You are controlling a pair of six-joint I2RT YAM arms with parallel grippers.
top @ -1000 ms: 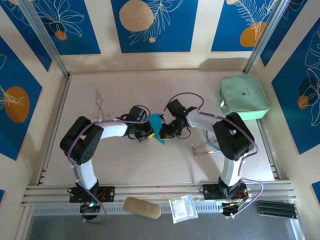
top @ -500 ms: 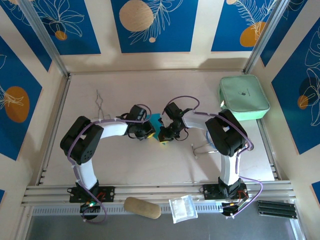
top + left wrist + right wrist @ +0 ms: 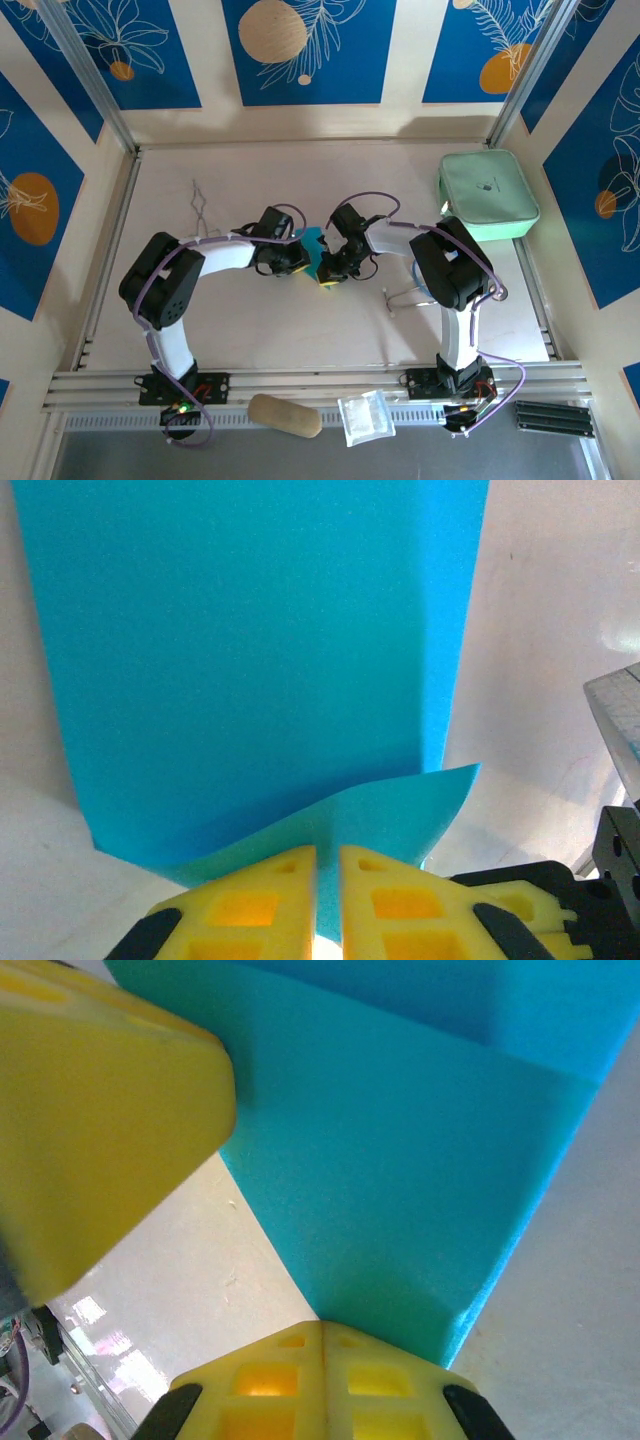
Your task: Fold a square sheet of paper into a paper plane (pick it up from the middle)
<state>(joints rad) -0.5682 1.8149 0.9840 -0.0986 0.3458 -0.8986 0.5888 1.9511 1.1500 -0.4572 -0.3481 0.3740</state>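
Note:
The square sheet of paper is a teal creased shape in mid-table, squeezed between both grippers. In the left wrist view the sheet of paper stretches away flat, and one flap curls up at my left gripper. Its yellow jaws stand a narrow slit apart, with the flap's edge in the slit. My right gripper is shut, its jaws meeting on a folded corner of the paper. One left finger looms at the upper left of that view. From above, the left gripper and right gripper face each other.
A mint-green pouch lies at the back right. Thin wire pieces lie at the back left and by the right arm. On the front rail sit a tan oval object, a clear plastic bag and black strips.
The right gripper has come down, still close to the left gripper, and the paper between them shows smaller. The left jaws have parted from shut to a narrow slit.

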